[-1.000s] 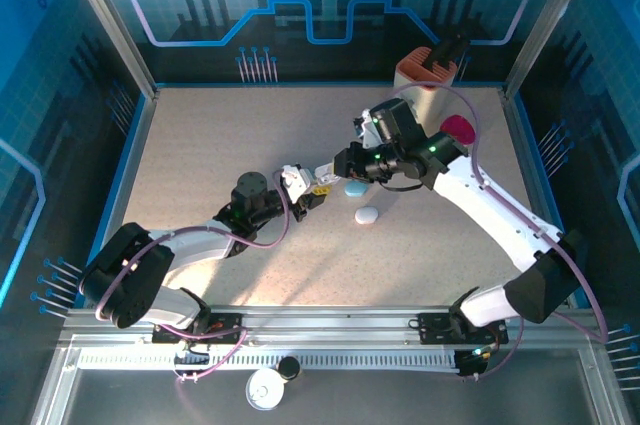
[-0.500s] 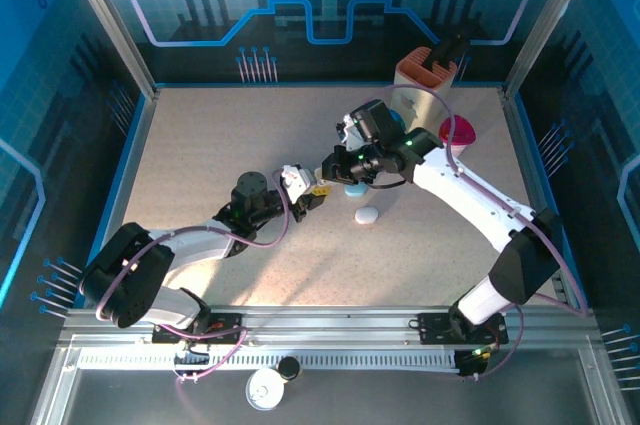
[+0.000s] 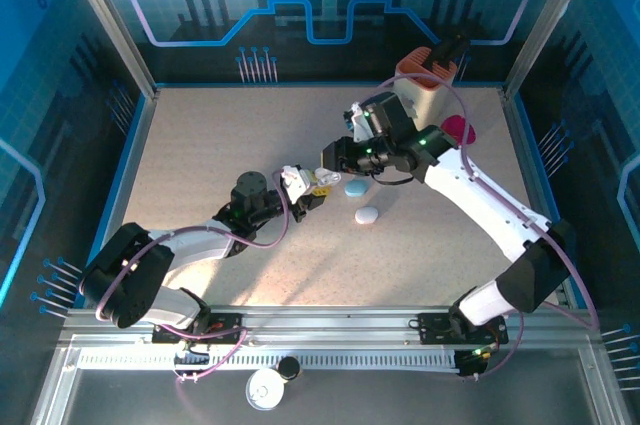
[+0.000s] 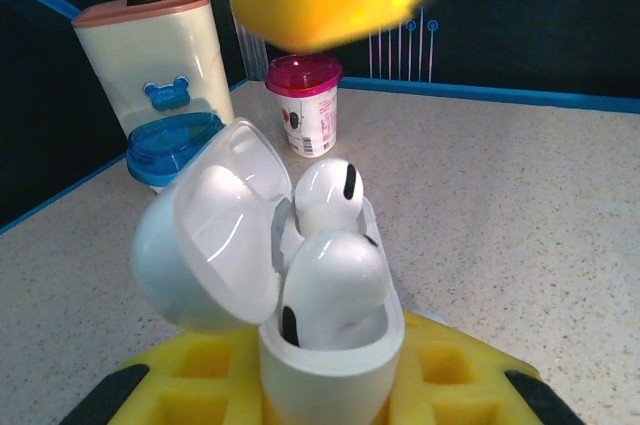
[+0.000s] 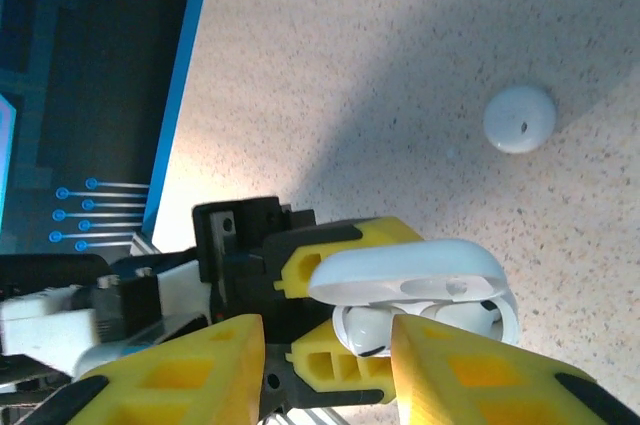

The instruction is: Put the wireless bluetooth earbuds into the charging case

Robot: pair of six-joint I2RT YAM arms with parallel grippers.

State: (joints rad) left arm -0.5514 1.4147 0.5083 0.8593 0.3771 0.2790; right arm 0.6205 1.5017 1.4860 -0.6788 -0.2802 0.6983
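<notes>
While your left arm lies low, stretched from its base toward the middle of the counter [image 3: 200,145], the left gripper [image 3: 306,191] is clamped on the charging case [image 4: 330,370], whose lid [image 4: 205,245] stands open. Two white earbuds [image 4: 330,280] sit in the case's wells, heads showing. Your right arm arches in from the right side, wrist turned back leftward. The right gripper [image 3: 328,163] hangs just above the case, its fingers [image 5: 180,370] apart and holding nothing.

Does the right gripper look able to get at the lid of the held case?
Likely yes: the right gripper hangs open close to the lid of the charging case in the left gripper, nothing between them.
</notes>
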